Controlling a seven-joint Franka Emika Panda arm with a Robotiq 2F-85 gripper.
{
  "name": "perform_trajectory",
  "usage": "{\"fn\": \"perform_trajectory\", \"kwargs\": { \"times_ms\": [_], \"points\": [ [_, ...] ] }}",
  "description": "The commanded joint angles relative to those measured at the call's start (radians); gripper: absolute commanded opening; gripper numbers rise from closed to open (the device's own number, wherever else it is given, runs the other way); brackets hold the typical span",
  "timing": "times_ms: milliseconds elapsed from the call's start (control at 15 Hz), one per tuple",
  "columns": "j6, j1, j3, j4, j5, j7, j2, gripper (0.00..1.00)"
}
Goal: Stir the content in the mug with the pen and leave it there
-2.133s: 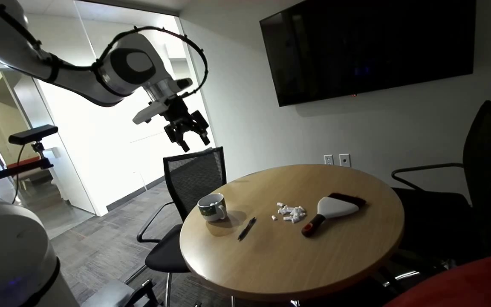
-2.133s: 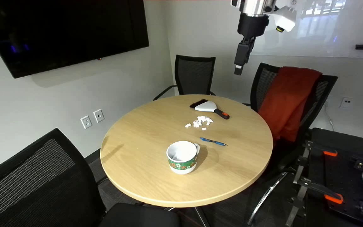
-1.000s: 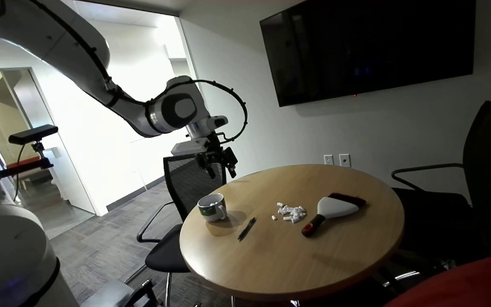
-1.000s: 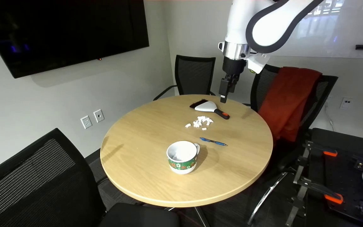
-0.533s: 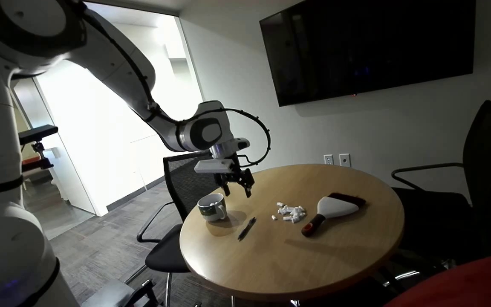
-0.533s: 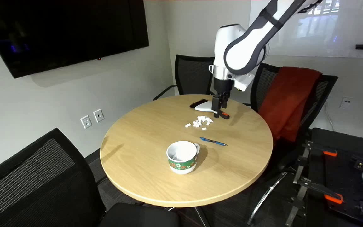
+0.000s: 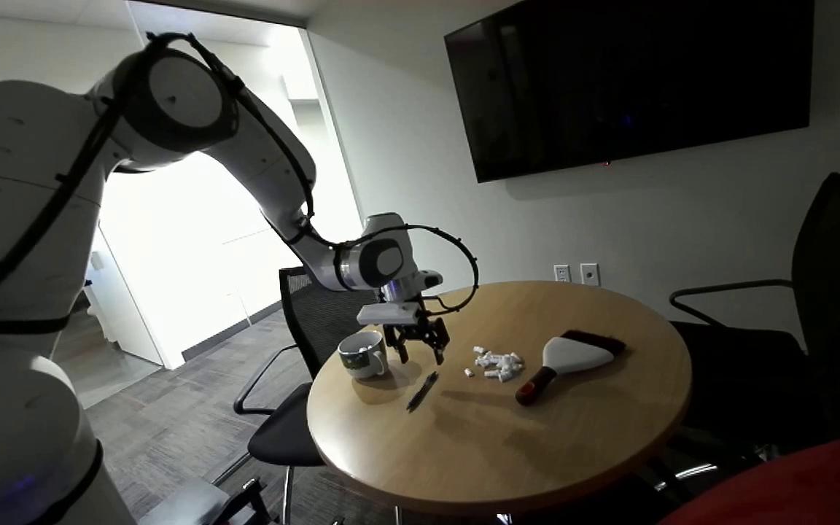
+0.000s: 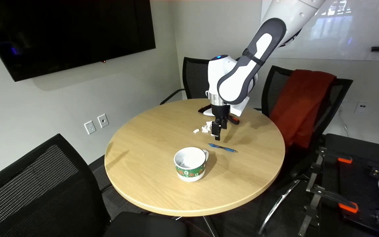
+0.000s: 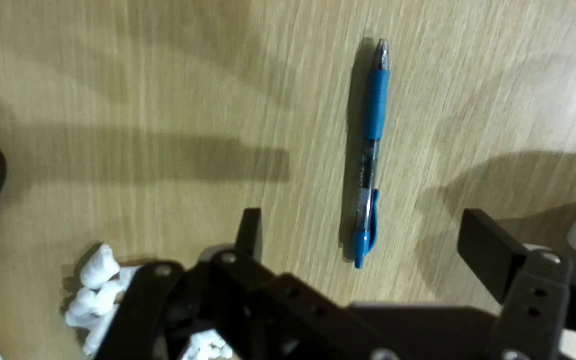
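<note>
over grained wood (image 8: pixel 143 164), a claw (image 7: pixel 421 359) gapes near the slim pen (image 9: pixel 370 155).

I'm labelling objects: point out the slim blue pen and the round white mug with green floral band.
Slim blue pen (image 9: pixel 370 159): in the wrist view, on its clear barrel.
Round white mug (image 8: pixel 190 172): in an exterior view, on its floral band.

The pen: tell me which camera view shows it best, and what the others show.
The wrist view. There the pen lies unobstructed and large, its blue clip and greyish tip distinct. Both exterior views also show it whole, but much smaller, on the table near the mug, its details harder to make out.
</note>
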Motion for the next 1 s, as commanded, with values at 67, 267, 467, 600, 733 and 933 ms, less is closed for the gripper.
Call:
{"fn": "perform_trajectory", "kwargs": {
  "times_ms": [67, 267, 467, 600, 733, 933],
  "points": [
    [0.056, 0.043, -0.023, 0.081, -0.049, 0.078, 0.099, 1.00],
    [0.093, 0.054, -0.030, 0.106, -0.054, 0.099, 0.139, 1.00],
    [0.104, 0.055, -0.031, 0.121, -0.047, 0.103, 0.163, 1.00],
    [0.102, 0.049, -0.025, 0.132, -0.041, 0.098, 0.175, 1.00],
    [0.103, 0.047, -0.021, 0.137, -0.037, 0.096, 0.182, 0.93],
    [0.105, 0.049, -0.022, 0.141, -0.039, 0.096, 0.188, 0.59]
  ]
}}
